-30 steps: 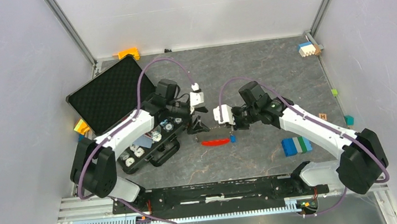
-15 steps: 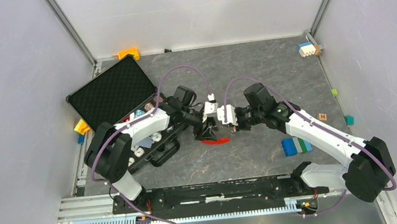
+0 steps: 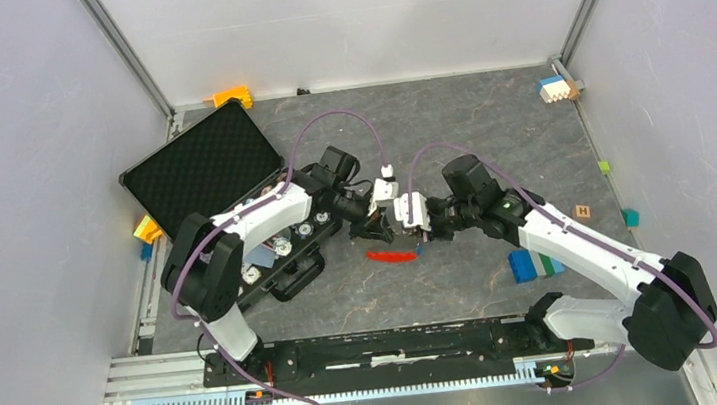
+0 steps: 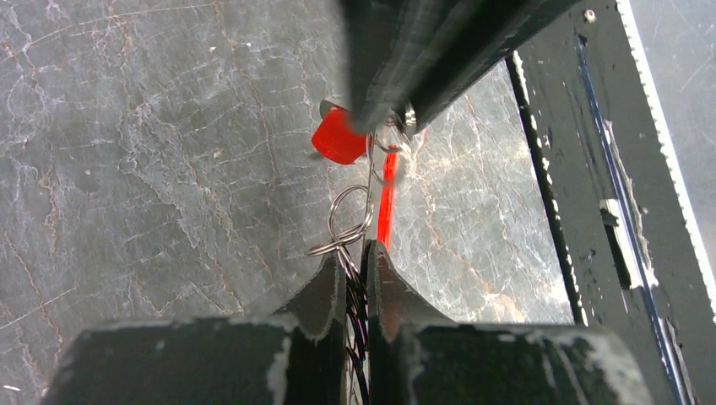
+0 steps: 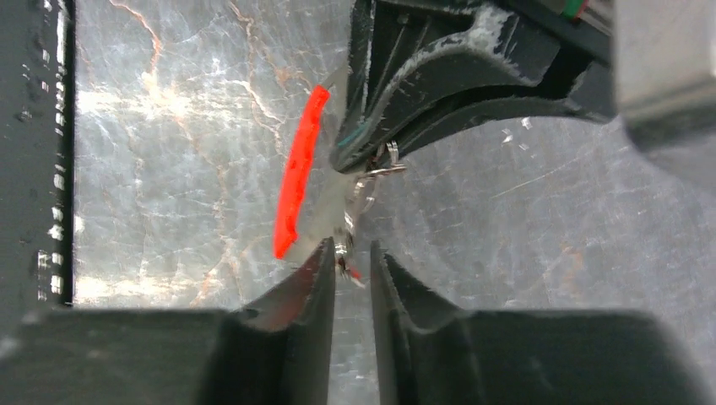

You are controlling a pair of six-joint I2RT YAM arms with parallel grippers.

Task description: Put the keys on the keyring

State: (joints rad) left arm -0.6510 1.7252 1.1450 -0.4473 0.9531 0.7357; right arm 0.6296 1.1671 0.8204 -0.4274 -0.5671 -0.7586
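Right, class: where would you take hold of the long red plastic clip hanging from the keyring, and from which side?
Probably pinch the long red plastic clip across its narrow width near the middle, coming straight down from above: it hangs slim from the held keyring, with bare grey table showing along both long sides.

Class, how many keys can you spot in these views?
2. The red-headed key is pinched in the right gripper; a blue speck hanging below the right gripper at the red clip's right end looks like the other.

left gripper (image 3: 374,225) | right gripper (image 3: 419,228) | tips nearly meeting | keyring's red clip (image 3: 390,255) just near-side of them
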